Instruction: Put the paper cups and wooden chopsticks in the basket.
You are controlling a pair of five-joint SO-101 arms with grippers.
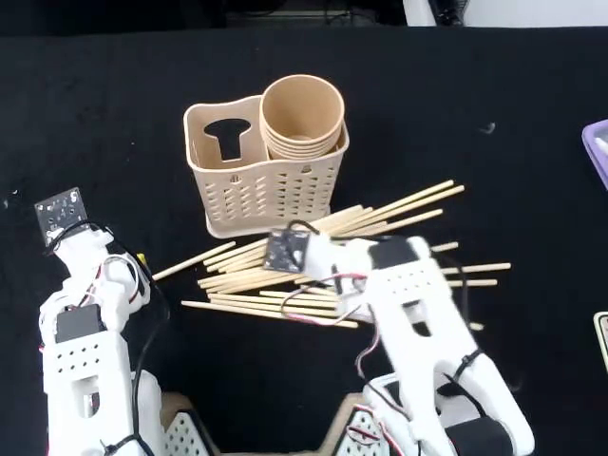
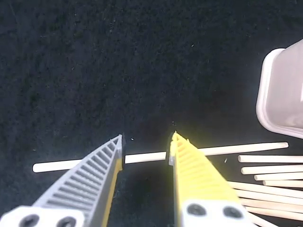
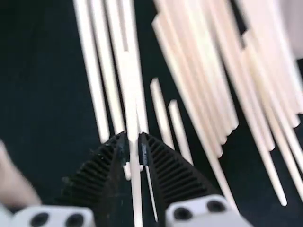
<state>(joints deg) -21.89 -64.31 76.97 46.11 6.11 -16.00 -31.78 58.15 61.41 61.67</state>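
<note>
Noting layout from the high view: a beige slotted basket point(image 1: 261, 185) stands upright on the black table point(image 1: 513, 85), toward the far side from the arms. It has two compartments. One holds a nested stack of paper cups point(image 1: 302, 112), mouth up, rising above the rim; the other has no cups or sticks in it. The wooden chopsticks point(image 1: 285, 285) are all outside, in a loose fan on the table just in front of the basket, the nearest ones touching or nearly touching its base. The right arm point(image 1: 423, 318) reaches over this pile. In the right wrist view, the right gripper point(image 3: 132, 137) has its black jaws drawn narrow, almost together, with one pinched chopstick point(image 3: 135, 179) running lengthwise between them. More sticks lie alongside. Cannot tell if that stick is off the table. The left arm point(image 1: 85, 342) sits at the pile's outer end, beside the basket's near corner but well apart from it. In the left wrist view, the left gripper point(image 2: 146, 142) is partly open, one finger grey and one yellow, holding nothing. A lone chopstick point(image 2: 142, 157) lies flat on the cloth crosswise under the gap, apart from both tips. A purple object point(image 1: 597, 147) shows at the table's edge.
</note>
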